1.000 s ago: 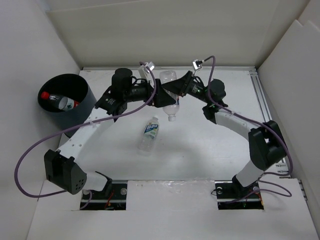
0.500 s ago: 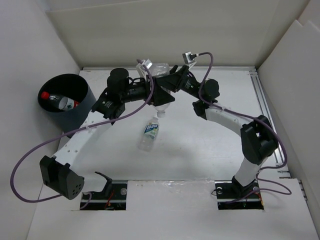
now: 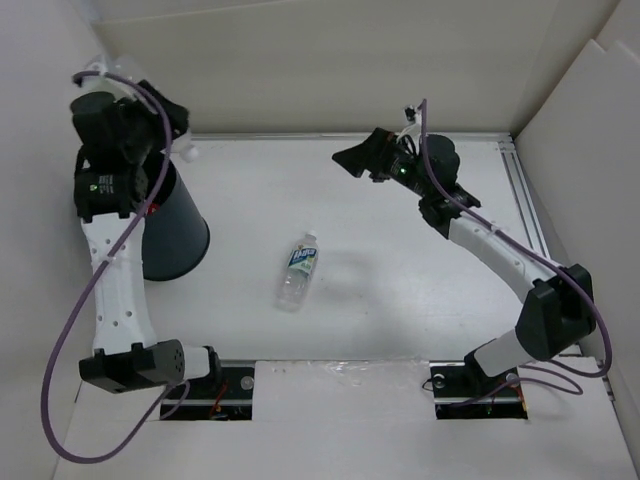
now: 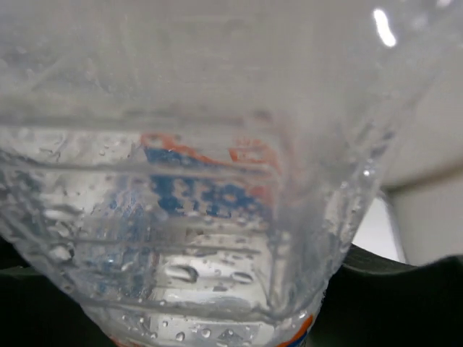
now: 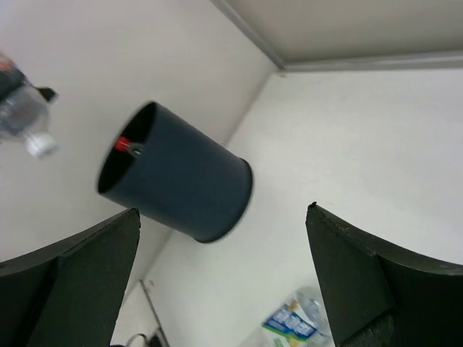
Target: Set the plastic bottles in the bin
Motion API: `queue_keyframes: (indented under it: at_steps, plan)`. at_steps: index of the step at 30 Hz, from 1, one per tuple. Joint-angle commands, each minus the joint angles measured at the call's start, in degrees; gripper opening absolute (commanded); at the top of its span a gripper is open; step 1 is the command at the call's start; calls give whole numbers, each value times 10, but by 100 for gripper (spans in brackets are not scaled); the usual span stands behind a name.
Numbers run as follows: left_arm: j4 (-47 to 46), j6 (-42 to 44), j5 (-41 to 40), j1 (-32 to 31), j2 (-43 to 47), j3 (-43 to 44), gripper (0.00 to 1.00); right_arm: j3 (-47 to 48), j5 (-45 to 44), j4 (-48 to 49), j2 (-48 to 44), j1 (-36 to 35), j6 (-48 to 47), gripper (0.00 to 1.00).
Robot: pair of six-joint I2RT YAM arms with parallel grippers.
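**One bottle aloft by the bin, one lying on the table**

Nearest the arm bases, a blue-white-labelled bottle (image 3: 298,268) is lying on its side on the table (image 3: 400,300), its white cap pointing toward the far wall, well apart from both arms. To its left the bin (image 3: 178,235) is standing upright near the left wall. Through the right wrist camera, a red-capped bottle (image 5: 124,144) is showing just inside its dark mouth.

Above the bin, the left pincer (image 3: 165,130) is gripping a clear bottle (image 4: 217,195) – droplets are clinging inside it and a blue-and-red label is showing in the middle of the left wrist view. Its cap (image 3: 188,153) is pointing down and to the right. Whether it is hanging squarely over the opening, I cannot tell.

Farther back, the right pincer (image 3: 348,160) is hovering above the table with its fingers spread wide – nothing between them – and facing left toward the bin.
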State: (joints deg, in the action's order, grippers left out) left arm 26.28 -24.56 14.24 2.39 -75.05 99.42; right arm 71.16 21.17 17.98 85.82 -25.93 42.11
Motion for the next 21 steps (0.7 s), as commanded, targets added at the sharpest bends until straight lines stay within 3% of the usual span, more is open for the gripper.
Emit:
queue_keyframes:
  at_steps: [1, 2, 3, 5, 10, 12, 14, 15, 16, 17, 21]
  plan:
    - [62, -2, -95, 105, -5, 7, 0, -16, -48, -95, -15, -24, -85, 100]
    - [62, -11, -89, 165, 2, -4, 0, -22, -56, -101, -15, -29, -85, 100]
    - [62, -16, -100, 186, 3, -15, 0, -28, -67, -109, -21, -42, -100, 100]
    - [62, -16, -137, 197, 3, -41, 0, -33, -89, -128, -21, -57, -113, 100]
    - [26, -75, -251, 230, 29, -130, 1, 19, -268, -272, 21, -144, -133, 100]
    - [19, -86, -234, 265, 29, -149, 17, 35, -312, -301, 40, -166, -120, 100]
    - [31, -91, -243, 265, 10, -149, 26, 41, -370, -335, 45, -191, -99, 100]
    - [37, -91, -243, 265, 4, -139, 39, 41, -381, -335, 53, -198, -93, 100]
    - [37, -91, -243, 265, 4, -139, 84, 41, -381, -335, 60, -203, -93, 100]
    - [37, -100, -243, 265, 4, -139, 100, 41, -381, -342, 66, -208, -88, 100]
    - [37, -91, -256, 247, 4, -129, 100, 86, -394, -391, 115, -221, -57, 100]
